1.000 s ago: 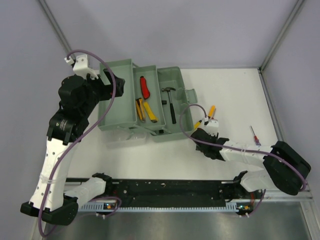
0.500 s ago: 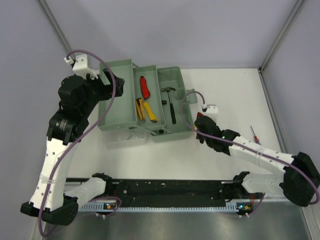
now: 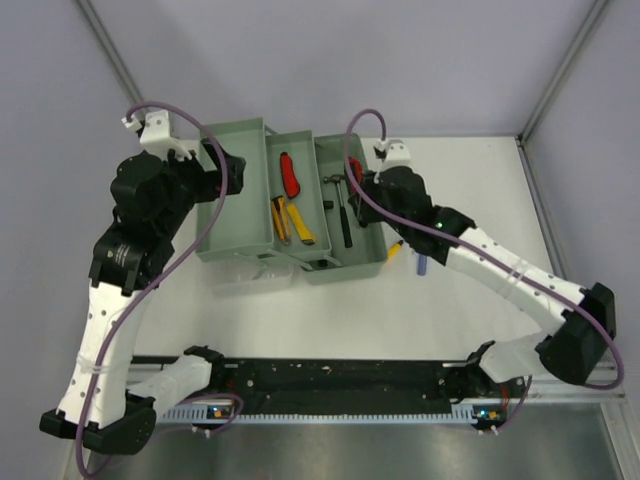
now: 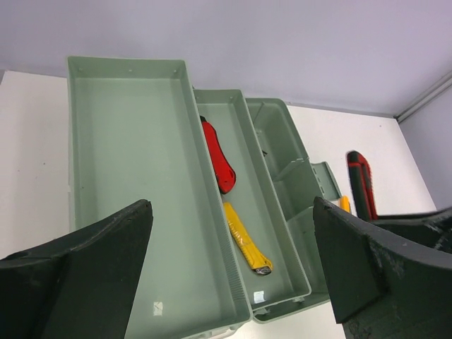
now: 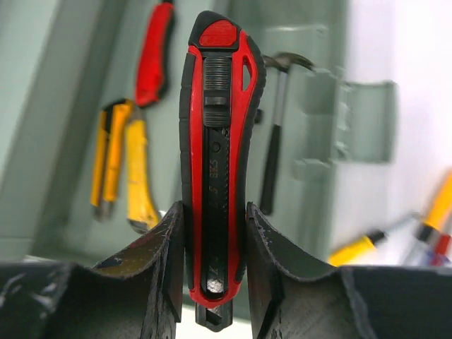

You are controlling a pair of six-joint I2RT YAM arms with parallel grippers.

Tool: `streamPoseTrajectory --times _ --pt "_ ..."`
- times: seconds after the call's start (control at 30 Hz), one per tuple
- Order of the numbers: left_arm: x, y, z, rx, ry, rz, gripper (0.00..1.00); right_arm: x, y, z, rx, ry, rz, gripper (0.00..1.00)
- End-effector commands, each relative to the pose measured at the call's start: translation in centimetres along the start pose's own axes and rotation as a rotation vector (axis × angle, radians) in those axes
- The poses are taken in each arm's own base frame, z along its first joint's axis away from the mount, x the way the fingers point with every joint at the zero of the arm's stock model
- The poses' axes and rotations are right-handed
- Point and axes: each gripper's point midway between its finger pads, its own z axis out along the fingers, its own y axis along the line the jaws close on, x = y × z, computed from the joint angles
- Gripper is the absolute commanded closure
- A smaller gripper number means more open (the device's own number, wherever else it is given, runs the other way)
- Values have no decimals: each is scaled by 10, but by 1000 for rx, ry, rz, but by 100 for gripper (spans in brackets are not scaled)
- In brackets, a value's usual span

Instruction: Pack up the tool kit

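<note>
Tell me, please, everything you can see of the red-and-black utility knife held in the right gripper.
The utility knife has a red, plastic-looking body with black rubbery edging and a black ribbed slider running in a central track. Whether its blade is out cannot be told. The right gripper is shut on its lower half from both sides, holding it pointing straight out, above the open toolbox, over the compartment with the hammer. Nothing else touches it.

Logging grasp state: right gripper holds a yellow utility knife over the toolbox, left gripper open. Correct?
Colour is wrong: the utility knife in the right gripper is red and black, not yellow, as the right wrist view shows. It is held over the toolbox, and the left gripper is open.
</note>
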Motion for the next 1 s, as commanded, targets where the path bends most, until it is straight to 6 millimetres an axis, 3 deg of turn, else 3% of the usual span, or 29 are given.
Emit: streamPoseTrajectory --times 0.0,0.3,0.43,0.77,0.97 --pt "-27 -4 -18 9 -84 -1 2 -41 62 24 -205 -30 32 87" --pt "-22 -6 -20 25 -68 -11 2 -36 101 87 -220 83 110 88" --pt "-19 -8 -18 37 -57 -16 2 -18 105 111 -182 160 120 88" --pt "-9 -4 -19 26 -31 -15 2 1 90 148 -62 162 118 89" --pt "-14 -2 -24 15 -55 -12 2 20 76 168 4 174 50 86"
